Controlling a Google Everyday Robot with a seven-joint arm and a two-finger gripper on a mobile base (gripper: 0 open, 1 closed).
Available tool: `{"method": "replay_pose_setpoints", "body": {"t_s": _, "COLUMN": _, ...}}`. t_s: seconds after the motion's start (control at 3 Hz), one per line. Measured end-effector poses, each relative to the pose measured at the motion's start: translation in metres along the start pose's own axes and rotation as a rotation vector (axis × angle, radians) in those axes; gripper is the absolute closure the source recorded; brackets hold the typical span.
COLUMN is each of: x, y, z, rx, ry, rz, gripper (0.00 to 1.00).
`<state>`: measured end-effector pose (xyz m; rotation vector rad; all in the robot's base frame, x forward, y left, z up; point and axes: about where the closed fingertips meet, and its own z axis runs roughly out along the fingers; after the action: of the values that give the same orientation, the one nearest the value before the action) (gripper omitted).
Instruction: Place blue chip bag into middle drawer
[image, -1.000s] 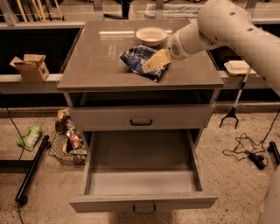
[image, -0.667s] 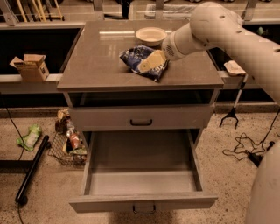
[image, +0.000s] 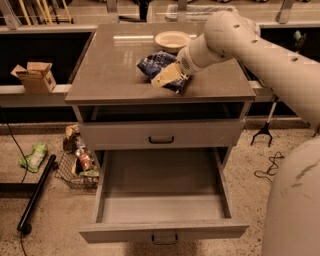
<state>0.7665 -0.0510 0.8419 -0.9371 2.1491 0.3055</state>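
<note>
The blue chip bag (image: 152, 64) lies on the grey cabinet top (image: 110, 70), just in front of a cream bowl (image: 172, 39). My gripper (image: 168, 76) reaches in from the right on the cream arm and sits on the bag's front right part, hiding that part. The middle drawer (image: 162, 202) is pulled wide open below. Its deep tray is empty and its front panel (image: 162, 231) faces me. The shallower drawer above it (image: 161, 135) is shut.
A cardboard box (image: 34, 76) sits on the low shelf at left. On the floor at left are a wire basket of items (image: 77, 162), a green-white packet (image: 34, 156) and a black pole (image: 35, 195). A black tool (image: 263, 131) and a cable lie on the floor at right.
My gripper has shifted a little left and toward the front, down onto the blue chip bag. The bag and the open drawer have not moved.
</note>
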Motion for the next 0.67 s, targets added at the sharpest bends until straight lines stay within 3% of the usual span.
{"method": "replay_pose_setpoints", "body": {"t_s": 0.33, "x": 0.008, "y": 0.0, "z": 0.0114, "rx": -0.012, "ry": 0.013, "rz": 0.017, "gripper": 0.18}}
{"method": "replay_pose_setpoints", "body": {"t_s": 0.67, "x": 0.009, "y": -0.0004, "z": 0.0105, "rx": -0.012, "ry": 0.01, "rz": 0.02, "gripper": 0.49}}
